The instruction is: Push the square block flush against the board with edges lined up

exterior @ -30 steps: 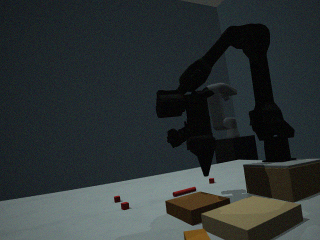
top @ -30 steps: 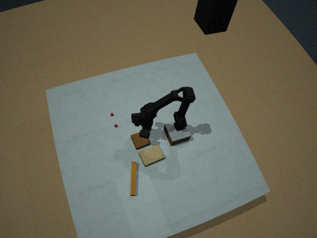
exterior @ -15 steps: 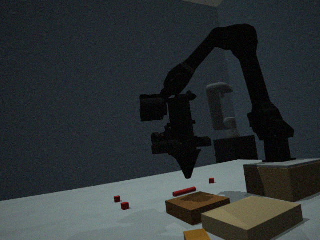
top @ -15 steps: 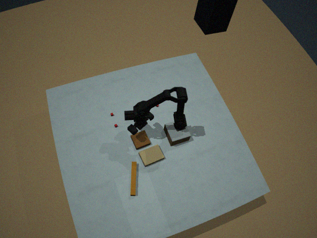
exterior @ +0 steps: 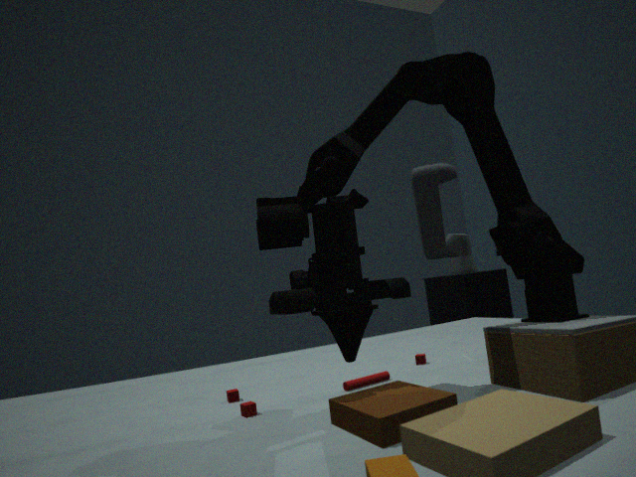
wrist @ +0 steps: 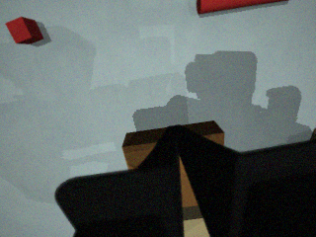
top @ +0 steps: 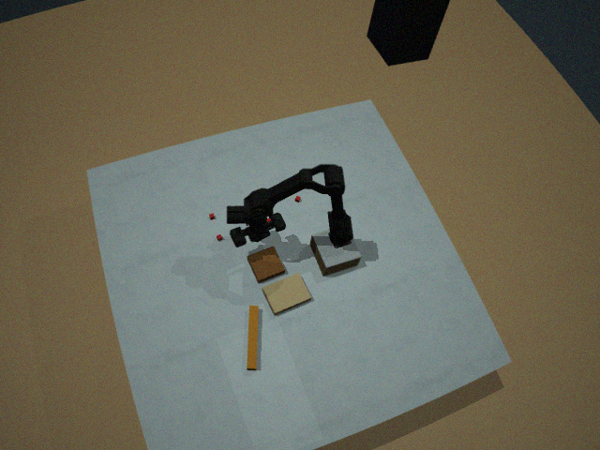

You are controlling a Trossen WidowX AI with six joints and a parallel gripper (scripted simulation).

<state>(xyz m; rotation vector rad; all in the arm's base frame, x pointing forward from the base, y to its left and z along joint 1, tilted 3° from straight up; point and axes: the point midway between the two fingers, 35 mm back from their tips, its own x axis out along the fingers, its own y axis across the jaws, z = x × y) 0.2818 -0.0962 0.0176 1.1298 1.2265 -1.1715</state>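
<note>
The square block (top: 265, 264) (exterior: 393, 401) (wrist: 135, 154) is brown and lies flat. The board (top: 287, 293) (exterior: 501, 423) (wrist: 196, 228) is a pale tan rectangle, flat beside the block on the side towards the orange bar. A narrow gap shows between them in the top view, with their facing sides roughly parallel. My gripper (exterior: 350, 359) (wrist: 174, 130) is shut and empty, pointing straight down. Its tips hang above the table near the block's far side, opposite the board, touching neither part. In the top view the wrist hides the tips.
An orange bar (top: 252, 337) (exterior: 391, 466) lies beyond the board. Red cubes (top: 211, 216) (top: 219, 237) (top: 297, 199) and a red rod (exterior: 366, 381) (wrist: 237, 5) lie past the block. The arm's box-shaped base (top: 341, 263) (exterior: 544, 359) stands to the right of both parts.
</note>
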